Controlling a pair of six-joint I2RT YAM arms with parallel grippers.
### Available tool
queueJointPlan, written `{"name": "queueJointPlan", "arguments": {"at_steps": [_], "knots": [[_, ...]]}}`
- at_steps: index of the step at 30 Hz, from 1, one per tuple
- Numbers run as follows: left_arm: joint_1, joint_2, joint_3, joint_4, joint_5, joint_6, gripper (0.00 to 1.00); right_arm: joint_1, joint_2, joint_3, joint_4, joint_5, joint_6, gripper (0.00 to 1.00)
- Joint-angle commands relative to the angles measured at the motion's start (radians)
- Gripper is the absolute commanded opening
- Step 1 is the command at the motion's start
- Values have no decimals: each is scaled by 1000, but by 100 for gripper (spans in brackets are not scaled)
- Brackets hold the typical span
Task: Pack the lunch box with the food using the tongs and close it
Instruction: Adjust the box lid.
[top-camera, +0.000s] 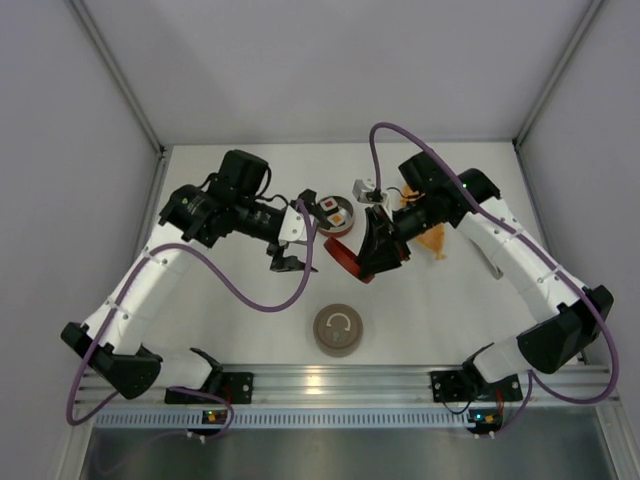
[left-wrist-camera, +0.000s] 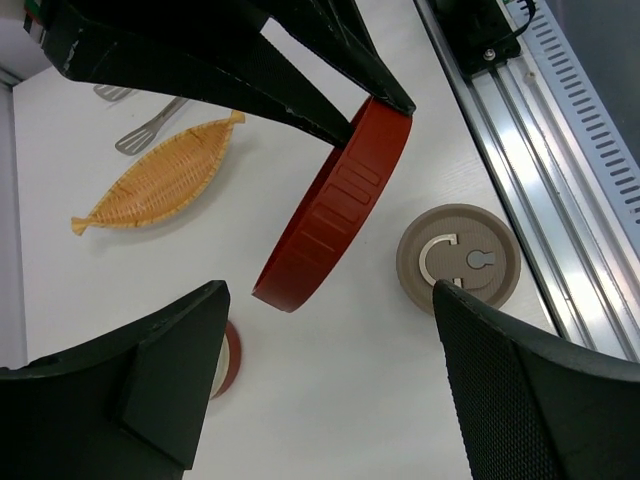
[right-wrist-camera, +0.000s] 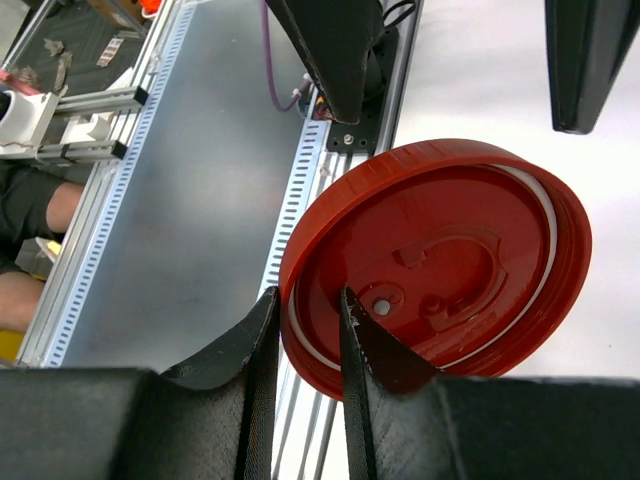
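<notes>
The lunch box (top-camera: 335, 213) is a round red tin at the table's middle back, with food (top-camera: 329, 207) inside it: a white block with a dark and red top beside an orange piece. In the left wrist view only its rim (left-wrist-camera: 231, 357) shows past a finger. My right gripper (right-wrist-camera: 308, 297) is shut on the rim of the red lid (right-wrist-camera: 440, 260), holding it tilted on edge above the table (top-camera: 342, 256), just in front of the tin. My left gripper (left-wrist-camera: 330, 290) is open and empty, left of the tin (top-camera: 293, 250). The tongs (left-wrist-camera: 150, 127) lie beyond the boat tray.
A tan round lid (top-camera: 338, 330) with a ring handle lies flat near the front rail (left-wrist-camera: 460, 262). An orange woven boat-shaped tray (left-wrist-camera: 160, 182) sits empty to the right, partly under my right arm (top-camera: 433, 240). White walls enclose the table on three sides.
</notes>
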Motion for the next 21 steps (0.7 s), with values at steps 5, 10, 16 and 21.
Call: {"name": "queueJointPlan", "arguments": {"at_steps": [5,10,16,21], "knots": [[-48,12,7,0,-28,44,79,42,-16,34,-45,-56,-44,0],[-84,20,2,22,-51,39,74,55,-18,35,-59,-58,-54,0],[-130,34,1,17,-68,41,64,58,-9,48,-70,-72,-61,0],[-150,41,4,-3,-92,44,49,58,-6,51,-79,-69,-66,0]]}}
